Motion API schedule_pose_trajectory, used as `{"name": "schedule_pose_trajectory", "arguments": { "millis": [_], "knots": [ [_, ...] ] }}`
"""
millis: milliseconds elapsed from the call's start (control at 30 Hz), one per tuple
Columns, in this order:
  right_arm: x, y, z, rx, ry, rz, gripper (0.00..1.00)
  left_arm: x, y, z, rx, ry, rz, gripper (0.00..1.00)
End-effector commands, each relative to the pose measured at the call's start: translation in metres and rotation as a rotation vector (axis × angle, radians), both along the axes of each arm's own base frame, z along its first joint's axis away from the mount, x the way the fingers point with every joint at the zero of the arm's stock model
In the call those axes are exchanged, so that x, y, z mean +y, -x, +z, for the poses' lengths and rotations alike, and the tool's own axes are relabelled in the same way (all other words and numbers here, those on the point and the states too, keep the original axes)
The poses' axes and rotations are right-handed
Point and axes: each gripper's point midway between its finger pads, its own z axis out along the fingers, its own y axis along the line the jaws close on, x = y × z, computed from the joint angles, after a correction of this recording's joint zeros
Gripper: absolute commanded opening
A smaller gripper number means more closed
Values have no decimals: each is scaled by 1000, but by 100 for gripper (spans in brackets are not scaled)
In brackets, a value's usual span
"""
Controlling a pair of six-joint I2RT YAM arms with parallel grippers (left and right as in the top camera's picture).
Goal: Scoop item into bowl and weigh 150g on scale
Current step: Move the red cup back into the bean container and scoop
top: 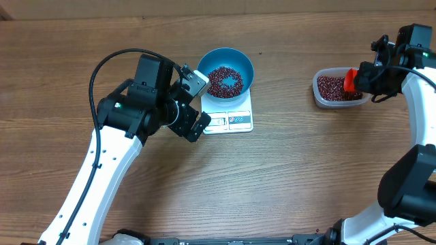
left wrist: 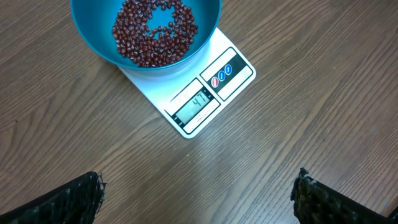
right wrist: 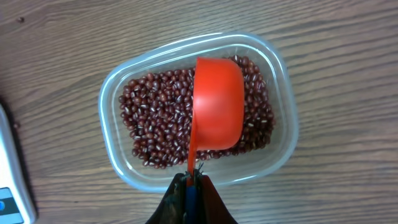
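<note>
As I view it from overhead, table [top: 136, 41]: one wooden top, carrying everything.
Left gripper [top: 197, 103]: one, fingers spread wide and empty, hovering beside the scale so its camera catches the display.
Right gripper [right wrist: 191, 180]: one, pinching the scoop's handle above the tub, ready to load, I judge.
Tub [right wrist: 283, 93]: one, clear, well apart from the scale.
Scale [left wrist: 231, 55]: one, under the bowl; digits possibly forty-seven.
Bowl [left wrist: 87, 25]: one, blue, sitting on the scale to be weighed.
Scoop [right wrist: 217, 102]: one, red.
Beans: two heaps, tub [right wrist: 155, 118] and bowl [left wrist: 155, 31].

Bright, even light falls from above. The bowl [left wrist: 96, 34] throws a soft shadow on the scale [left wrist: 231, 53]. All three views are sharp, colours vivid.
</note>
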Motion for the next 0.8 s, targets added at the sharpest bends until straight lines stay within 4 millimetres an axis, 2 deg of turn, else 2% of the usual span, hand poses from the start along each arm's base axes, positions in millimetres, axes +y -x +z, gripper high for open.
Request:
{"name": "schedule_pose_trajectory", "arguments": {
  "millis": [0, 267, 467, 767],
  "knots": [
    [-7, -1, -11, 23, 53, 15, 4, -2, -2, 13, -26, 30, 1, 100],
    [-10, 0, -32, 78, 53, 12, 4, -2, -2, 13, -26, 30, 1, 100],
    [7, 2, -48, 113, -45, 55, 4, -2, -2, 13, -26, 30, 1, 100],
    [34, 0, -42, 81, -196, 98, 4, -2, -2, 13, -26, 30, 1, 99]
  ]
}}
